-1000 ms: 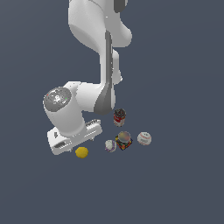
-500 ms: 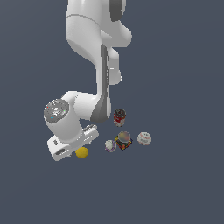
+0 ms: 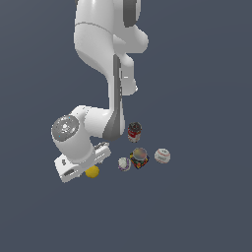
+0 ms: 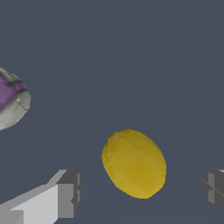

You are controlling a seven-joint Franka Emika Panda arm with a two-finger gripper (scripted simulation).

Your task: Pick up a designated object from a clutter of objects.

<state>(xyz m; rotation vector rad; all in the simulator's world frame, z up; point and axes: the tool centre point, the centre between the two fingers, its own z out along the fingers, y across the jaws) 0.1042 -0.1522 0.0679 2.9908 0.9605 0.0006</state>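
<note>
The designated object, a plain yellow lemon-like fruit (image 3: 92, 172) (image 4: 134, 162), lies at the end of the clutter nearest the exterior view's left. My gripper (image 3: 84, 169) (image 4: 140, 190) is low over it and open. In the wrist view the fruit sits between the two grey fingertips (image 4: 66, 194), closer to one than the other, with a gap on each side. The white hand hides part of the fruit in the exterior view.
The clutter of objects stretches toward the exterior view's right: a white marked ball (image 3: 124, 164) (image 4: 11, 100), a multicoloured block with a grey round top (image 3: 139, 158), a second white ball (image 3: 162, 156) and a dark red-and-white can (image 3: 134, 132).
The hand has come down and shifted toward the yellow fruit, now overlapping it in the exterior view. The clutter has not moved.
</note>
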